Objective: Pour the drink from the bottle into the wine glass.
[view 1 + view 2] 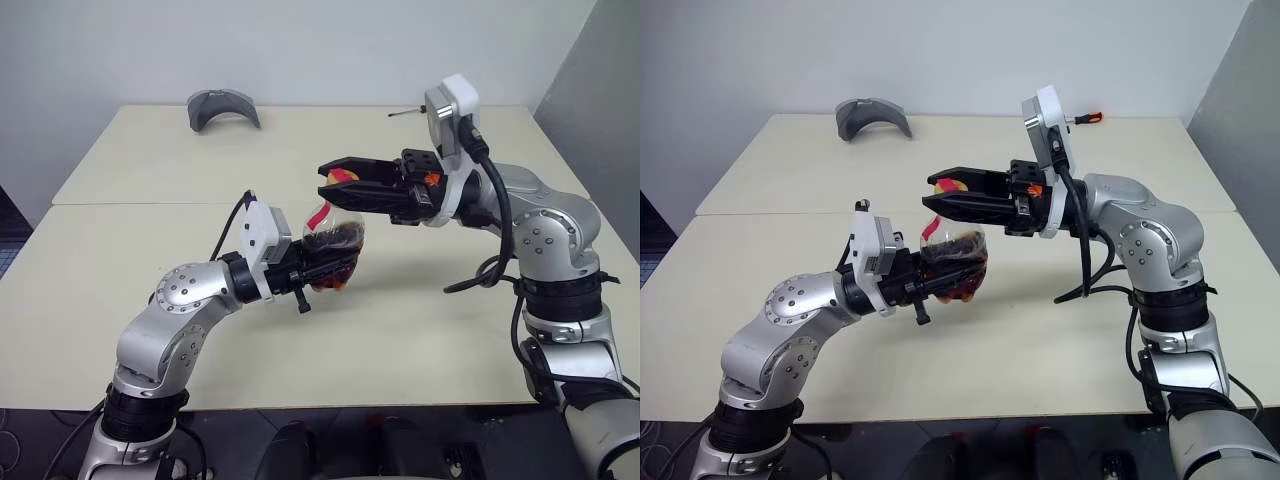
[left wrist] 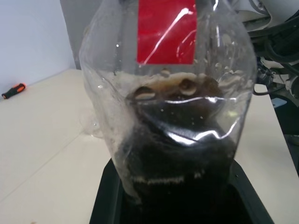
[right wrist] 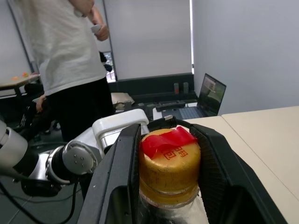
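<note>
One bottle [image 1: 333, 252], held above the table [image 1: 120, 240] near its centre. Two grippers on it. No glass to count from these views.

Left gripper [image 1: 325, 268]: jaws closed on the bottle's belly, reaching in from about 8 o'clock of the bottle. Right gripper [image 1: 335, 186]: comes in from 3 o'clock, level, its two black fingers [image 3: 117, 182] either side of the yellow-orange cap [image 3: 169, 170]. In the right wrist view both fingers sit just beside the cap; whether they press on it cannot be told.

Contents: dark brown drink [image 2: 182, 154] fills the lower part of the bottle, with pale foam along its top edge. Upper part clear, wet with droplets. One red label strip [image 2: 166, 30] runs up the bottle wall; a red flap of it lies over the cap top.

Other items, one each: a grey curved object [image 1: 222, 107] at 11 o'clock on the far table edge; a small orange-handled tool [image 1: 1087, 118] at 1 o'clock on the far table. One person [image 3: 65, 51] standing beyond the table, cut off at the shoulders, something small in one hand.

Bottle base visible, sticking out below the left fingers. Neck mostly covered by the right gripper. A seam divides the tabletop into near and far parts.
</note>
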